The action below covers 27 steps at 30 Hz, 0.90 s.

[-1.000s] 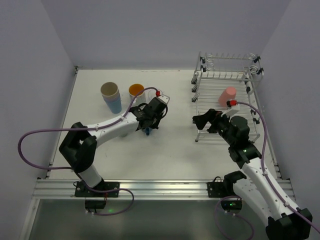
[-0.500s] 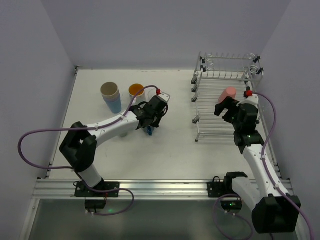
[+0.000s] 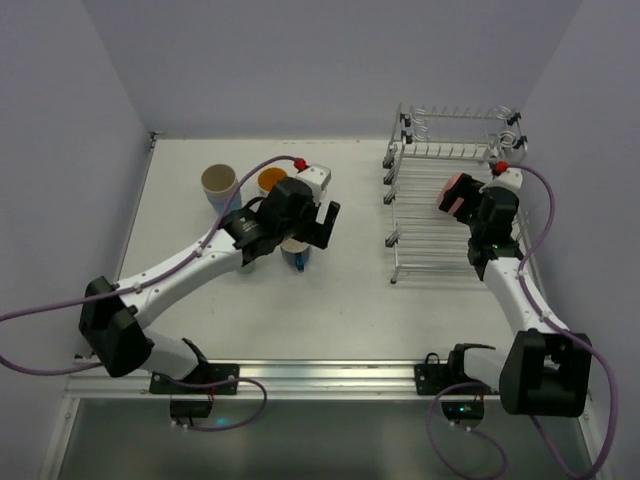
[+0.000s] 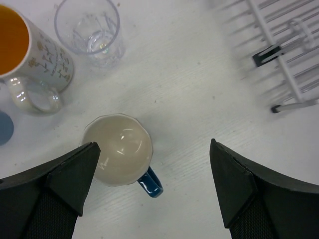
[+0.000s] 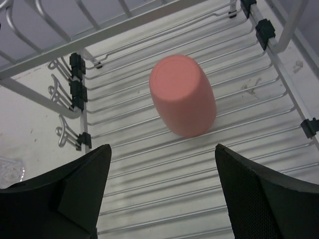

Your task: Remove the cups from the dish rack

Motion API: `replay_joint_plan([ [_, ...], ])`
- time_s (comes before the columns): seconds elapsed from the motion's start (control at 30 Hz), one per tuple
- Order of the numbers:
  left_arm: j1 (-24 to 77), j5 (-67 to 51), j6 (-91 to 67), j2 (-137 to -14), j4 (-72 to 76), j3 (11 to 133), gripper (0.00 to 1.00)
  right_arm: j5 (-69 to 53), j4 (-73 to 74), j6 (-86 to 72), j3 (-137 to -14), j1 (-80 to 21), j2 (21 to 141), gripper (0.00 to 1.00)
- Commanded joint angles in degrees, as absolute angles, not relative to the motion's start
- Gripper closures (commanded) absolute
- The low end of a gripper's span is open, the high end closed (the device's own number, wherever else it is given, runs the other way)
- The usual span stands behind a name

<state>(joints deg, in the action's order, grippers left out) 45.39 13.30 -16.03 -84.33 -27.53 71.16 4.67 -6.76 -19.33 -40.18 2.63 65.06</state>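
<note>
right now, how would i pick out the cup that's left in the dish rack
Look to the silver wire dish rack at the table's right side. On its lower wires, under the open right gripper, rests one pink cup. It is the only cup in the rack, plain and handleless, its closed bottom showing.

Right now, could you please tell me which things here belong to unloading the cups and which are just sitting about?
Part of the job: pink cup lying in the rack; blue mug, clear glass, orange-lined mug and beige cup, all standing on the table.
Just there: metal rail along the table's near edge.
</note>
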Motion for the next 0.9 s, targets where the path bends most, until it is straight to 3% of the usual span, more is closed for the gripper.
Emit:
replay_joint_plan([
  [0.0,45.5,5.7,-16.0,-77.0,-24.5,71.5,0.00,6.4,-16.8,-16.6,-44.5,4.1,69.2,0.14],
  [0.33,45.5,1.1,-12.7,-58.6,-20.0,63.2,0.00,4.5,-16.7,-14.1,-53.3,4.7,82.3,0.16],
  [0.87,45.6,-1.1,-11.7,-53.3,-14.3,56.8,0.00,9.0,-13.4,-11.8,-57.8,4.6,90.5,0.18],
])
